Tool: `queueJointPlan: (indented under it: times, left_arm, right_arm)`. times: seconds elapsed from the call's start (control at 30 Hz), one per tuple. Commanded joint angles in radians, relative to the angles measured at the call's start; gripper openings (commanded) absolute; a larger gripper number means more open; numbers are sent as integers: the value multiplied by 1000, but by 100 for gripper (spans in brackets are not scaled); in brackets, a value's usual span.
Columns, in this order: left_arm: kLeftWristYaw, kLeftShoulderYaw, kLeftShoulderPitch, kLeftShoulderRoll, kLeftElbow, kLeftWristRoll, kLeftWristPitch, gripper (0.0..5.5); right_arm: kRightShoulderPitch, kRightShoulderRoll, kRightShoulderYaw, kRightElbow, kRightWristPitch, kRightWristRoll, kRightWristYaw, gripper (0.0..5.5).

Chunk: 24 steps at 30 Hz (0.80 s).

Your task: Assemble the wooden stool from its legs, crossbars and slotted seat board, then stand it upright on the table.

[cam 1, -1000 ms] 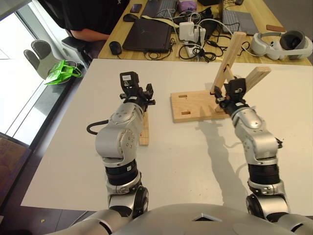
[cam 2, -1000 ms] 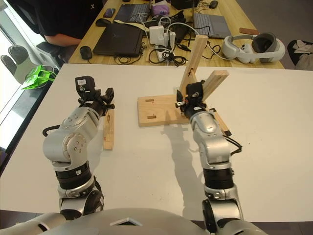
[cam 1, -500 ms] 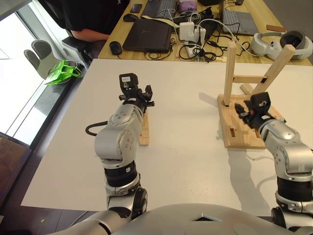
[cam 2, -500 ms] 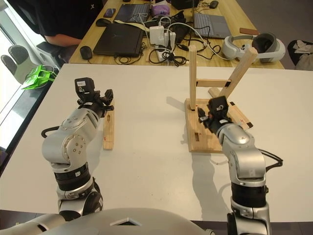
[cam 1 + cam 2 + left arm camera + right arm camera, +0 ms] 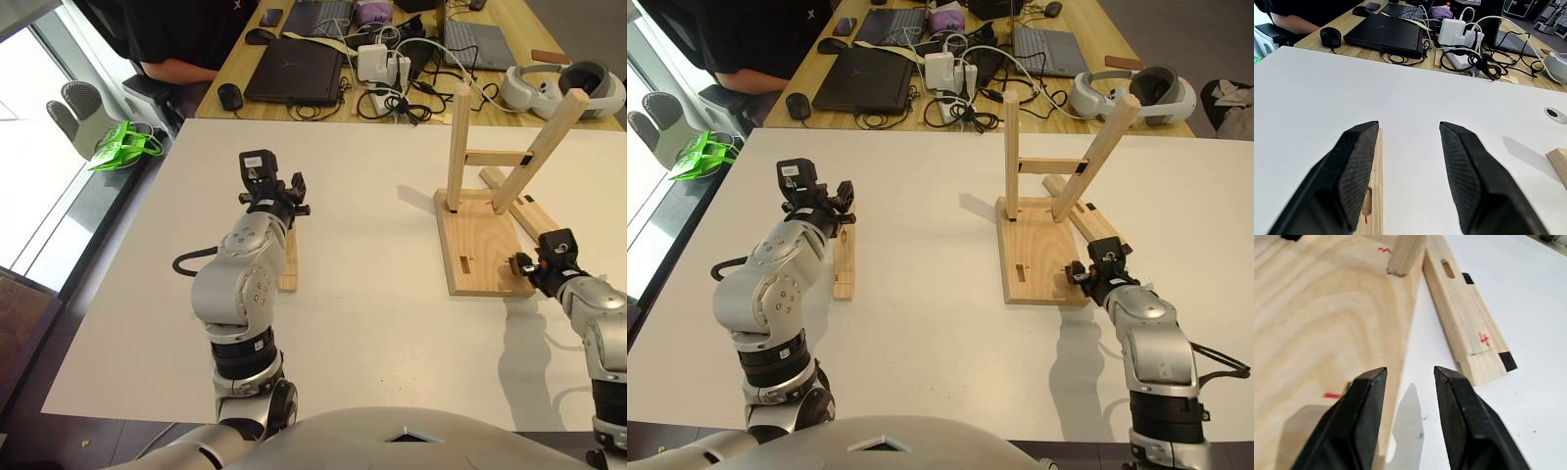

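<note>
Office or robotics lab workspace: laptop [image 5: 297,70] lying closed on wooden table [image 5: 230,64] behind white table [image 5: 372,323]; power strip [image 5: 384,62] sitting among tangled cables [image 5: 416,103]; mouse [image 5: 230,95] and headset [image 5: 568,88] resting alongside.

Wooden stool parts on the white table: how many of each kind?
Seat board: 1
Upright legs slotted into it: 2
Crossbar joining them: 1
Loose bars lying flat: 2
Total: 6

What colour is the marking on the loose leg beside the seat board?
Red mark, clearest in the right wrist view.
</note>
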Motion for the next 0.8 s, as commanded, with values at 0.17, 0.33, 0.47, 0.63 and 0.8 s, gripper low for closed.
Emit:
queueJointPlan:
  times: [0.17,0.33,0.47,0.63,0.8]
  left_arm:
    - [-13,-25,-26,11,14,5,20,232]
    - [-22,-24,-45,21,30,6,21,232]
    - [-25,-24,-46,24,31,6,23,232]
    - [-25,-42,-57,14,38,6,19,232]
    - [-21,-52,-44,12,32,11,13,232]
  right_arm:
    - [-296,132,-63,368,-105,77,-20,177]
    - [-476,155,-138,635,-161,111,-79,177]
    - [-548,131,-137,792,-249,86,-83,177]
    - [-552,133,-105,807,-302,98,14,251]
    - [-491,106,-76,688,-236,138,160,268]
